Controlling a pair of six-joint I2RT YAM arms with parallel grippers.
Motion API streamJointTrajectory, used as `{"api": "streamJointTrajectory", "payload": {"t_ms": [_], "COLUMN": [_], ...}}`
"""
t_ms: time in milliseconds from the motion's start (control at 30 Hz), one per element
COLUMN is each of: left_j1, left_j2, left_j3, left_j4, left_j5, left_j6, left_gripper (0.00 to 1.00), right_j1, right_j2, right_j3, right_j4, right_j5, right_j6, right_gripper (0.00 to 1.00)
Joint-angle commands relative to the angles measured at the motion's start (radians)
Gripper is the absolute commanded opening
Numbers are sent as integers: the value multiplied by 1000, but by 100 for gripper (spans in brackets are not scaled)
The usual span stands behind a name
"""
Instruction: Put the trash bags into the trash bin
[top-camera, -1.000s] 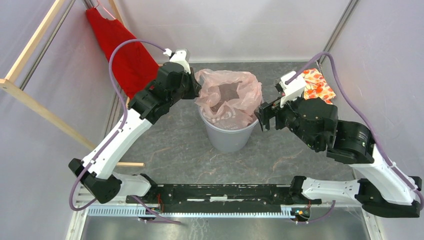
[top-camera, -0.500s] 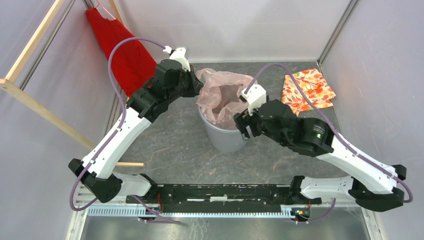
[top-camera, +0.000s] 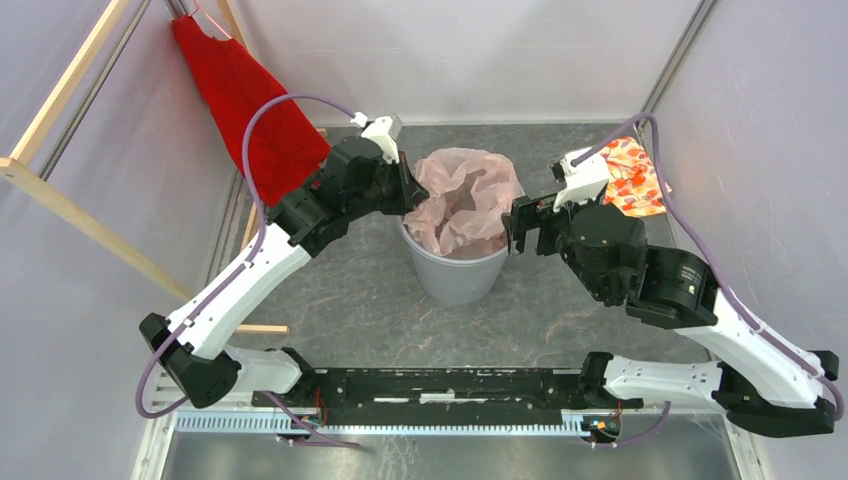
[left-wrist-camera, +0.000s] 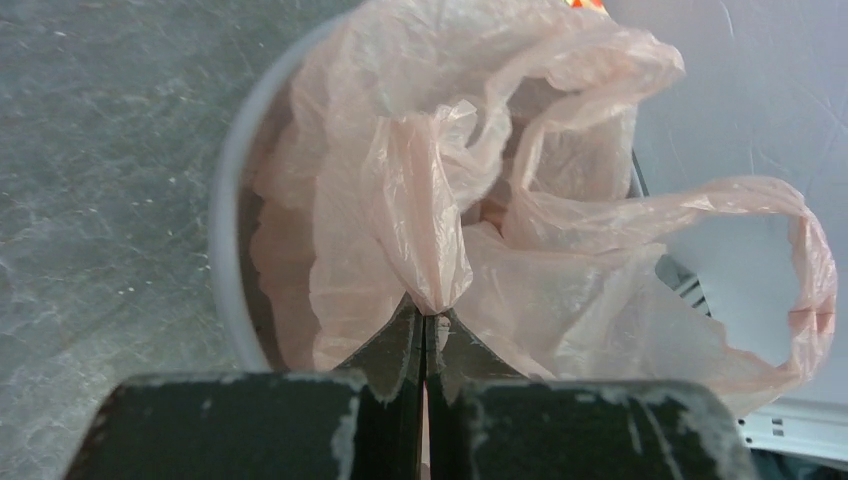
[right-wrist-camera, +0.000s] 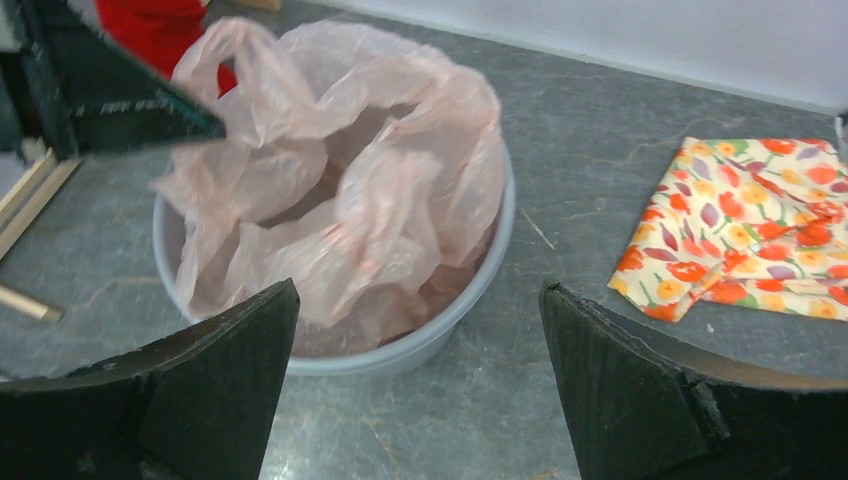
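Note:
The pale pink trash bag (top-camera: 462, 200) sits crumpled in the round grey trash bin (top-camera: 455, 277), bulging above its rim. My left gripper (top-camera: 412, 197) is at the bin's left rim, shut on a pinched fold of the bag (left-wrist-camera: 425, 250); the bin's rim (left-wrist-camera: 225, 230) shows to its left in the left wrist view. My right gripper (top-camera: 515, 225) is open and empty just right of the bin. In the right wrist view (right-wrist-camera: 418, 292) the bag (right-wrist-camera: 360, 190) and the bin (right-wrist-camera: 440, 335) lie ahead of its spread fingers.
An orange floral folded cloth (top-camera: 632, 176) lies at the back right, also in the right wrist view (right-wrist-camera: 770, 225). A red garment (top-camera: 250, 105) hangs from a wooden frame (top-camera: 60, 110) at the back left. Grey walls enclose the table.
My right gripper has drawn back from over the bin to its right side. My left gripper has shifted right toward the bin, still holding the bag, which now sits lower and more bunched.

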Motion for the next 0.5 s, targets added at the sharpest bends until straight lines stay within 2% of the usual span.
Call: {"api": "streamJointTrajectory", "payload": {"t_ms": [0,333,467], "left_j1": [-42,-58,-58], "left_j2": [-37,-84,-102], "left_j3": [-37,-38,-33], "left_j4": [75,63,49], "left_j5": [17,-110,-158], "left_j6": [-68,-58,-46], "left_gripper": [2,2,2], "right_j1": [-5,-22,-21], "right_j2": [68,164,219], "right_j3": [27,17,69], "right_j4": [44,159,131], "right_j5": [154,-22,-21], "right_j6": [42,13,7], "right_gripper": [98,96,94]}}
